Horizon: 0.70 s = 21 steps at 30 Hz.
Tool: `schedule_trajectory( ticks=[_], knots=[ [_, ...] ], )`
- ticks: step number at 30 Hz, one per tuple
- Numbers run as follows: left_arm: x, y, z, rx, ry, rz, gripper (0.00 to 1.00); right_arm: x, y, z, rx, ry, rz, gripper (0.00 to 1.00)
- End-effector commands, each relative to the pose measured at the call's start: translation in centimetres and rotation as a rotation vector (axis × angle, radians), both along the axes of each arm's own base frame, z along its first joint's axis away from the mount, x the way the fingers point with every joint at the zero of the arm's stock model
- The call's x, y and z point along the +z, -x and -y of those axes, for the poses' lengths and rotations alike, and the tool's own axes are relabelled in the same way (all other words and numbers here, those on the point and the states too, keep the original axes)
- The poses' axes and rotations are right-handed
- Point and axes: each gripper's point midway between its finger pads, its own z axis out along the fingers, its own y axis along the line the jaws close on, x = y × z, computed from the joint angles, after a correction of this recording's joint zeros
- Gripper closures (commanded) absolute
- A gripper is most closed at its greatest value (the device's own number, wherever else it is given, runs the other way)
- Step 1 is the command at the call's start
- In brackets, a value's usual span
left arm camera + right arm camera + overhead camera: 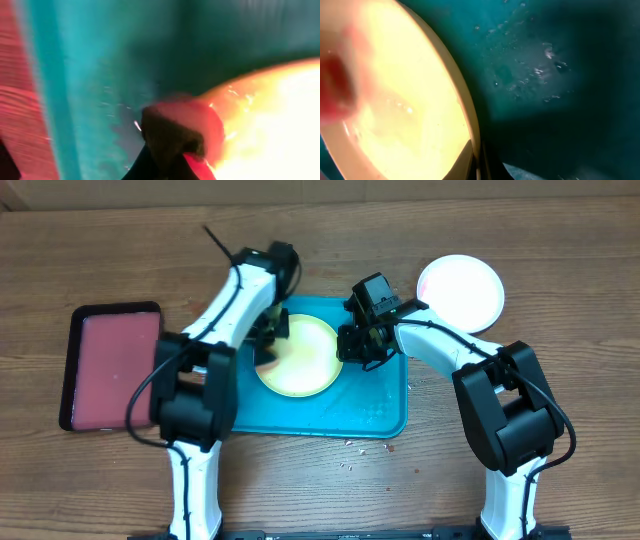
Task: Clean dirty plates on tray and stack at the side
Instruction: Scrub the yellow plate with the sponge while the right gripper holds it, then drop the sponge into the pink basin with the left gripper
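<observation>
Turquoise tray (385, 408) holds the green plate (300, 358) between both claws: the left gripper (270, 345), clamped on a pink pad (266, 363), touches its left edge; the right gripper (350, 348) pinches its right rim. Beyond, a white plate (460, 292) lies on the table (560, 240).

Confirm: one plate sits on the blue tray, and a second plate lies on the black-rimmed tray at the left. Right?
No. The second plate lies on the table right of the blue tray, not on the black-rimmed tray; the overhead view shows it. The yellow-green plate does sit on the blue tray.
</observation>
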Motion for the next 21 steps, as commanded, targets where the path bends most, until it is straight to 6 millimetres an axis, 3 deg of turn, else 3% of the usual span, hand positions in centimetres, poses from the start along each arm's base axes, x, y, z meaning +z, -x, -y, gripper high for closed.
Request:
schedule_trajectory(
  ticks=[1, 4, 8, 10, 15, 18, 21],
  knots=[
    [7.7, -2.7, -4.8, 0.158, 0.037, 0.236, 0.96, -2.3, 0.5, 2.3, -0.023, 0.096, -0.036, 0.96],
    [10.7, -2.9, -8.0, 0.242, 0.083, 0.316, 0.96, -2.3, 0.5, 2.3, -0.024, 0.096, -0.037, 0.96],
    [11.7, -2.2, -14.0, 0.378, 0.062, 0.345, 0.96, -2.3, 0.3, 2.2, -0.024, 0.092, -0.028, 0.96],
    [10.9, -1.5, -17.2, 0.453, 0.049, 0.325, 0.96, -2.2, 0.1, 2.1, -0.024, 0.088, -0.02, 0.96],
    [7.6, 0.2, -22.9, 0.602, 0.052, 0.247, 0.96, -2.1, -0.2, 1.9, -0.025, 0.082, -0.008, 0.96],
    [5.3, 1.2, -25.2, 0.662, 0.047, 0.194, 0.96, -2.1, -0.2, 2.0, -0.025, 0.082, -0.009, 0.96],
    [3.5, 1.8, -26.1, 0.693, 0.064, 0.151, 0.95, -2.1, -0.2, 2.0, -0.025, 0.082, -0.009, 0.96]
  ],
)
